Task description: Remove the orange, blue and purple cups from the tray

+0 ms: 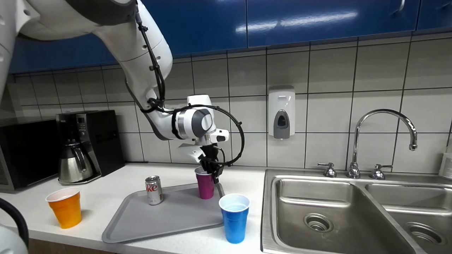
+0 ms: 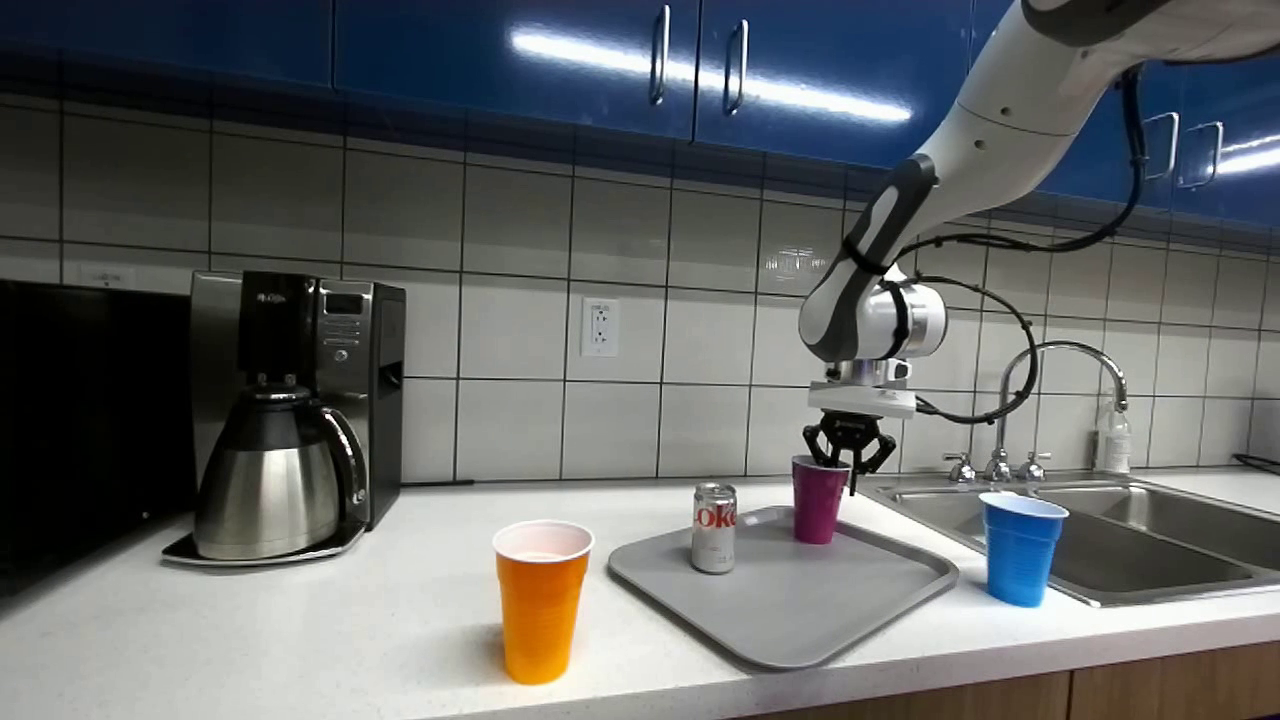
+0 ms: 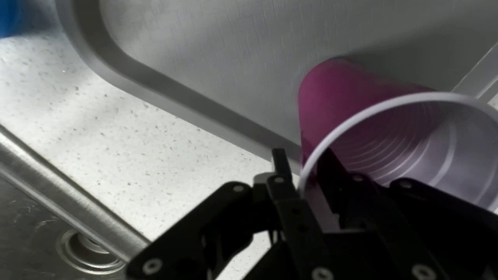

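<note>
The purple cup (image 1: 205,187) stands upright on the grey tray (image 1: 176,217), near its far edge by the sink; it also shows in an exterior view (image 2: 818,508) and the wrist view (image 3: 334,93). My gripper (image 3: 305,161) points down at its rim, partly open. One finger is inside the cup and the other outside, with gaps to the cup wall between them. The inner fingertip is hidden by the cup in both exterior views. The orange cup (image 2: 540,625) and the blue cup (image 2: 1020,555) stand upright on the counter, on opposite sides of the tray.
A silver Coke can (image 1: 154,192) stands on the tray. The sink (image 1: 310,218) with its faucet (image 1: 385,111) lies beyond the blue cup. A coffee maker (image 2: 290,420) stands at the opposite end of the counter. Blue cabinets (image 1: 317,21) hang above.
</note>
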Tool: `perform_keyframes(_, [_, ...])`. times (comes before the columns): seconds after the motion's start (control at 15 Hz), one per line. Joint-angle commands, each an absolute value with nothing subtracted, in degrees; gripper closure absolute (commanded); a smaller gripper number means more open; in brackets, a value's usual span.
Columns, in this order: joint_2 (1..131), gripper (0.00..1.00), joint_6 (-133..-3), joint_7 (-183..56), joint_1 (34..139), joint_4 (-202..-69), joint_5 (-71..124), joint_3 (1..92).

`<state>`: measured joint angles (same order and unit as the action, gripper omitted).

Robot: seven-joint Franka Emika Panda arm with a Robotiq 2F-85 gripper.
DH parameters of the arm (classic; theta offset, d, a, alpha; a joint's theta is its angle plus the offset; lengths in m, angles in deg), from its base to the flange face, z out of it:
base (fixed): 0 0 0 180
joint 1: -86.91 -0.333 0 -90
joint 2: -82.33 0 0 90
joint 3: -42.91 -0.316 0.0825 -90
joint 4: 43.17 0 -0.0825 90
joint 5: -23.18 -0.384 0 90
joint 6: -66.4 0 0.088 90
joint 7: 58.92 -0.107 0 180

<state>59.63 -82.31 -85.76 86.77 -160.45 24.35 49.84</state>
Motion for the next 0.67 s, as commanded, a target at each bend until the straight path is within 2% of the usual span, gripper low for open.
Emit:
perform_keyframes(0.0, [60.18, 1.00, -82.05, -84.73, 86.83, -160.18, 22.61, 50.38])
perform_keyframes(0.6, [63.51, 0.99, -81.96, -83.84, 87.54, -161.78, 19.23, 50.15])
